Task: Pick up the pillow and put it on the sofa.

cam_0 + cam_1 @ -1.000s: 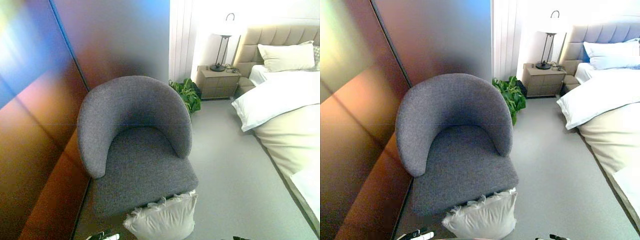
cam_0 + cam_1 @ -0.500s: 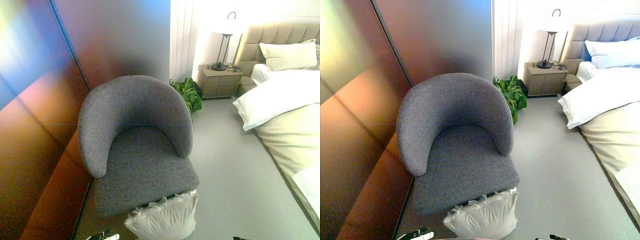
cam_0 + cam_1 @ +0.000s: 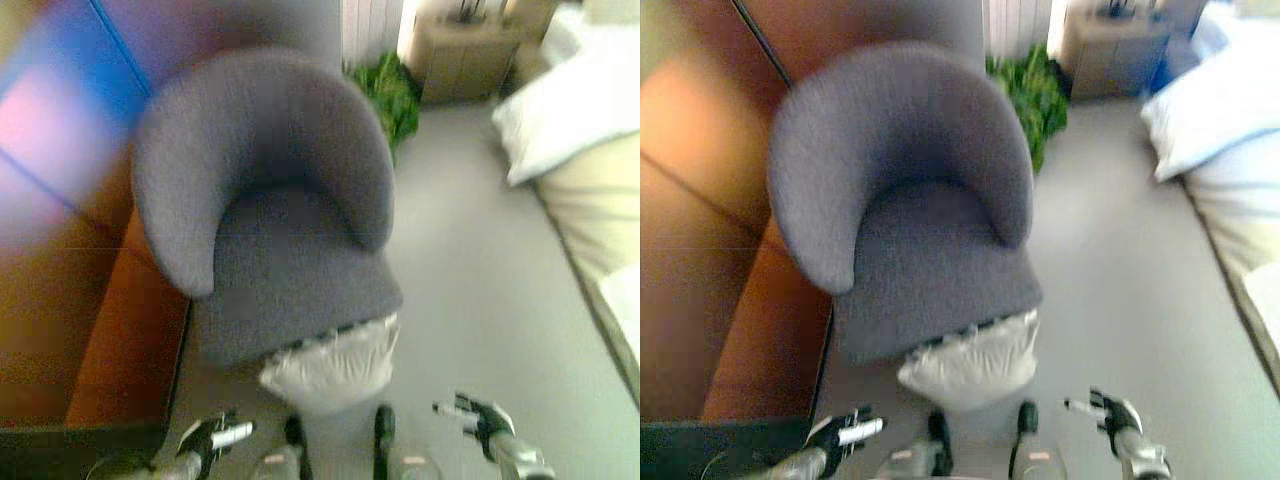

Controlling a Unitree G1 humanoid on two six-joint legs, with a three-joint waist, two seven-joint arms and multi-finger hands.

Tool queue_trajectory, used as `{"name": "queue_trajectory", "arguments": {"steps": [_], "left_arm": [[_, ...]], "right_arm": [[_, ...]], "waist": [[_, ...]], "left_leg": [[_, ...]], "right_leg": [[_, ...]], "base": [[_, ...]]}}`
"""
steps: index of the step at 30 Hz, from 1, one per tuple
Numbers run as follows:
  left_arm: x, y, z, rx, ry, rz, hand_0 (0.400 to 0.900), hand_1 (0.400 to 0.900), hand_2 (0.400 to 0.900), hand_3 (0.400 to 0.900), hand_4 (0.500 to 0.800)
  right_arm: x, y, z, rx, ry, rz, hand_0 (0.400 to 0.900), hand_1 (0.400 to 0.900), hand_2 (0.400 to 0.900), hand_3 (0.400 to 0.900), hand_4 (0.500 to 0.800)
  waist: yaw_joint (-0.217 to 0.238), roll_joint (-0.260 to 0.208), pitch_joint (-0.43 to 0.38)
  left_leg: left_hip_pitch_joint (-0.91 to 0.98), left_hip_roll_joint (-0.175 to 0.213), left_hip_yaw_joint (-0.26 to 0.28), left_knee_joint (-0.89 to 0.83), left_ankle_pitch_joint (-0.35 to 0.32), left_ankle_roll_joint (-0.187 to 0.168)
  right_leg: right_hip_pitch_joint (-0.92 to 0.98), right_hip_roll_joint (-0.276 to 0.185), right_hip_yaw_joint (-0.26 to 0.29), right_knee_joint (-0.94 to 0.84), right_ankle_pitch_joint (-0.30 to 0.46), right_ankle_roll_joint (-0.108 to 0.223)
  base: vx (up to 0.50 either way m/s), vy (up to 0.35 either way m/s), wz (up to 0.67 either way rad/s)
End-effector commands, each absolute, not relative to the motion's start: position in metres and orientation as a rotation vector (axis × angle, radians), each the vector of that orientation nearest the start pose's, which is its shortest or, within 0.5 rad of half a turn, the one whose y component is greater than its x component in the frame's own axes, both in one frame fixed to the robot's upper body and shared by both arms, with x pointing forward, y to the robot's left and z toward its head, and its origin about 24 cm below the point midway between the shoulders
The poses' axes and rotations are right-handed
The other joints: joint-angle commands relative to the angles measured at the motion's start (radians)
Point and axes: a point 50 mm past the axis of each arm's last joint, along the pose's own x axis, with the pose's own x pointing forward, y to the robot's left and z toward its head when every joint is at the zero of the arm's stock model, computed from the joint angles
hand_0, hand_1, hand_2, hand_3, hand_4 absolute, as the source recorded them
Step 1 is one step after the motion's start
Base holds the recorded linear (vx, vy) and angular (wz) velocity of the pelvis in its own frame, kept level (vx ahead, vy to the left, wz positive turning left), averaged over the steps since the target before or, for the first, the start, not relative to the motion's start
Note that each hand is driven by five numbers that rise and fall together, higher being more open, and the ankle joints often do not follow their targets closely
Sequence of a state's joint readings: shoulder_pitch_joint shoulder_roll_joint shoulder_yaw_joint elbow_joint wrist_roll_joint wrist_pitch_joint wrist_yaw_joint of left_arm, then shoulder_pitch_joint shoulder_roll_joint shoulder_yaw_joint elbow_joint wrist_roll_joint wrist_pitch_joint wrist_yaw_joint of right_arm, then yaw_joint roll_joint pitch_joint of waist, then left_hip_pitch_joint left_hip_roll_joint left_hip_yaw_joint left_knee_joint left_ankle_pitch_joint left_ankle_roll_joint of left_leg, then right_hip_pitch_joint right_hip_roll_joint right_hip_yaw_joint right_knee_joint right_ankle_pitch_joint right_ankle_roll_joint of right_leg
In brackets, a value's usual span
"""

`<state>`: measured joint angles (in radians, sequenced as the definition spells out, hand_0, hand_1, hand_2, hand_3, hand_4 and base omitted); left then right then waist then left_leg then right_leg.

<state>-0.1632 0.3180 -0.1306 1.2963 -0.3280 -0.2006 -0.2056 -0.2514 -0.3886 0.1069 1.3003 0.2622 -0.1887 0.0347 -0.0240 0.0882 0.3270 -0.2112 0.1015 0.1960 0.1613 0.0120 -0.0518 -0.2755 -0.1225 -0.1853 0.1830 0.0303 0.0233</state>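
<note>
1. Nearest, at the bottom edge, both hands are showing low in the frame: the left hand (image 3: pixel 840 434) at lower left, the right hand (image 3: pixel 1108 412) at lower right. Both look loosely spread, fingers relaxed, and neither is holding anything.
2. Between them and just beyond, the pillow (image 3: pixel 968 361) is lying on the floor (image 3: pixel 1120 300), pale and crumpled, pressed against the front edge of the sofa (image 3: pixel 910 200), low centre of the frame. Neither hand is touching it; each is sitting off to its own side.
3. My read: the reach is just starting, so the job now is bringing both hands inward and down to flank the pillow evenly.
4. To do it well, I would be taking it from both sides at once, fingers closing into the soft filling rather than on the frilly top edge, which looks likely to slip or sag.
5. The pillow is leaning against the seat's lip, so lifting should be drawing it back first, then up, or it may be catching on the cushion.
6. Beyond, the grey seat is sitting empty, mid-frame, curved back wrapping round it: plenty of landing room.
7. Farthest, a plant (image 3: pixel 1025 85) at upper centre and a bed (image 3: pixel 1230 130) at upper right are staying well clear of the work.
</note>
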Motion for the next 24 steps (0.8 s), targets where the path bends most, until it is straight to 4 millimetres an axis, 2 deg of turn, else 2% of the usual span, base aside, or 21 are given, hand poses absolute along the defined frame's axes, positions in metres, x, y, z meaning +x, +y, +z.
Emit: {"name": "queue_trajectory", "arguments": {"steps": [1,8,11,21,24], "left_arm": [[0.169,0.275,-0.117,0.037,0.81,0.119,0.9,0.9,0.9,0.9,0.8],[0.198,0.281,-0.099,0.065,0.72,0.11,0.9,0.9,0.9,0.9,0.8],[0.21,0.281,-0.091,0.073,0.678,0.098,0.9,0.9,0.9,0.9,0.8],[0.242,0.279,-0.065,0.084,0.539,0.106,0.9,0.9,0.9,0.9,0.8],[0.245,0.278,-0.062,0.087,0.513,0.104,0.9,0.9,0.9,0.9,0.8]], "right_arm": [[0.233,-0.282,-0.076,-0.208,0.598,-0.214,0.9,0.9,0.9,0.9,0.8],[0.292,-0.266,-0.03,-0.238,0.401,-0.168,0.9,0.9,0.9,0.9,0.8],[0.311,-0.268,-0.009,-0.256,0.347,-0.17,0.9,0.9,0.9,0.9,0.8],[0.363,-0.276,0.078,-0.356,0.138,-0.152,0.9,0.9,0.9,0.9,0.8],[0.369,-0.278,0.096,-0.378,0.089,-0.154,0.9,0.9,0.9,0.9,0.8]], "waist": [[-0.031,-0.019,0.055],[-0.021,-0.007,0.138],[-0.014,0.002,0.164],[-0.001,0.044,0.193],[0.007,0.053,0.193]], "left_leg": [[-0.111,0.006,-0.043,0.149,-0.051,-0.022],[-0.292,-0.024,-0.053,0.279,-0.084,-0.007],[-0.349,-0.036,-0.059,0.319,-0.094,-0.001],[-0.577,-0.035,-0.057,0.48,-0.134,0.017],[-0.642,-0.036,-0.061,0.539,-0.155,0.028]], "right_leg": [[-0.04,-0.049,0.022,0.065,-0.068,0.008],[-0.228,-0.05,0.045,0.205,-0.093,-0.007],[-0.284,-0.053,0.047,0.245,-0.098,-0.009],[-0.538,-0.056,0.064,0.406,-0.111,-0.031],[-0.605,-0.056,0.069,0.474,-0.126,-0.041]], "base": [[-0.18,-0.003,0.06],[-0.16,-0.06,0.17],[-0.11,-0.056,0.21],[-0.06,-0.037,0.18],[-0.03,-0.047,0.19]]}}
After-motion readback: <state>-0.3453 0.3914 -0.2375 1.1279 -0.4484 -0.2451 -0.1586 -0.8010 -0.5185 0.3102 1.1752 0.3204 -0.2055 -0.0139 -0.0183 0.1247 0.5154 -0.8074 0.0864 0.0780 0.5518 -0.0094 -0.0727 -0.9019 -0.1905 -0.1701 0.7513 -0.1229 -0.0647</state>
